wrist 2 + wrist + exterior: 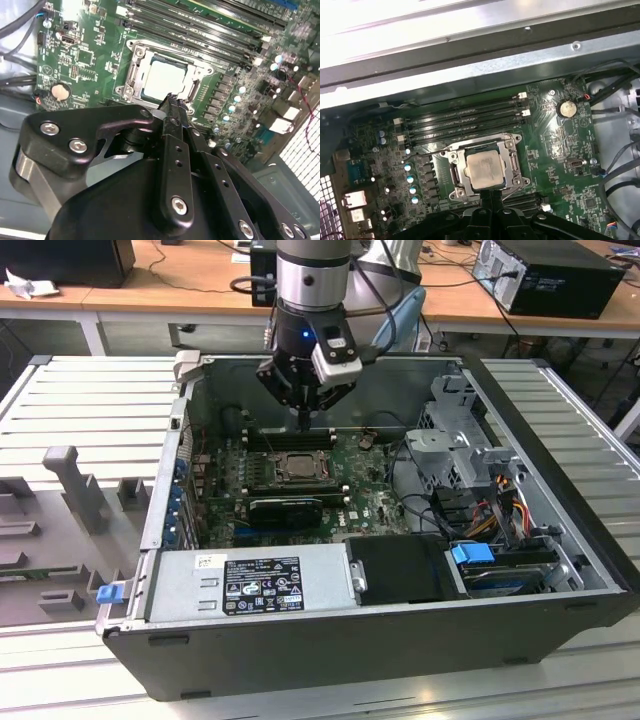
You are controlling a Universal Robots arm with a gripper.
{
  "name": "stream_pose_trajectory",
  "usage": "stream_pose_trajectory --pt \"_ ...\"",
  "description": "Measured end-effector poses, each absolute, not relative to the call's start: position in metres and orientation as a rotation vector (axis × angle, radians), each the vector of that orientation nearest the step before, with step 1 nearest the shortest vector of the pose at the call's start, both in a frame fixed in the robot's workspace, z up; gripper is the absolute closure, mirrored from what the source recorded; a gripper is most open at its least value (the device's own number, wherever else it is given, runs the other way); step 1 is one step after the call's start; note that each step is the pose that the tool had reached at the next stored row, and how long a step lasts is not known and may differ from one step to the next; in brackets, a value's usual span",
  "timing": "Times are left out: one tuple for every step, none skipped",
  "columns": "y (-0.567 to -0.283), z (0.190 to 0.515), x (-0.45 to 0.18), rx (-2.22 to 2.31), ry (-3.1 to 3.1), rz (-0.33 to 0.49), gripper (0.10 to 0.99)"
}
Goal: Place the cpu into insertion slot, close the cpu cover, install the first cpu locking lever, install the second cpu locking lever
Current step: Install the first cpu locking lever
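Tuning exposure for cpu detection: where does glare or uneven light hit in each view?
Second wrist view: the cpu top is washed nearly white by glare. First wrist view: the cpu top is mottled by reflections but readable, while the metal case wall is blown out. Exterior view: no hot spot on the cpu, and the case interior is dimmer than the bright ribbed table.

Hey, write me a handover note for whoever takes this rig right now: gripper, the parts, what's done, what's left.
Gripper: shut, nothing seen in it, tips well above the cover, clear of it.
Cpu: seated on the motherboard.
Cover: looks flat, framing the cpu.
Done: cpu placed, cover apparently closed.
Left: the two locking steps; whether either is done cannot be told.
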State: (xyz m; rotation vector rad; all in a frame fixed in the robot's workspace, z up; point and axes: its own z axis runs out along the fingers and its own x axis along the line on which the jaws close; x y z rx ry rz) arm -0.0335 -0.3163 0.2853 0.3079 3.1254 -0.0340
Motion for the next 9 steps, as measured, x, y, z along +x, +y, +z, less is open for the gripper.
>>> stream_pose_trajectory --pt "-0.3163 0.2853 -0.0335 0.290 3.127 -0.034 0.980" --pt "-0.3163 0.2853 -0.0335 0.275 3.128 -0.034 0.980" --pt "-0.3163 0.2853 -0.0335 0.258 3.130 -0.034 0.980" --pt "-0.3163 0.2852 -0.0335 0.241 3.131 -0.034 0.980" --pt "-0.3163 0.2853 -0.0335 0.218 3.132 -0.034 0.980" --pt "-0.3163 0.2852 -0.0335 0.171 3.135 -0.034 0.980" --pt "-0.3163 0.2853 -0.0335 0.140 3.136 -0.034 0.980" --pt "-0.3163 0.2852 -0.0335 0.116 3.137 -0.034 0.980" --pt "-0.3163 0.2852 -0.0335 0.084 3.138 -0.034 0.980"
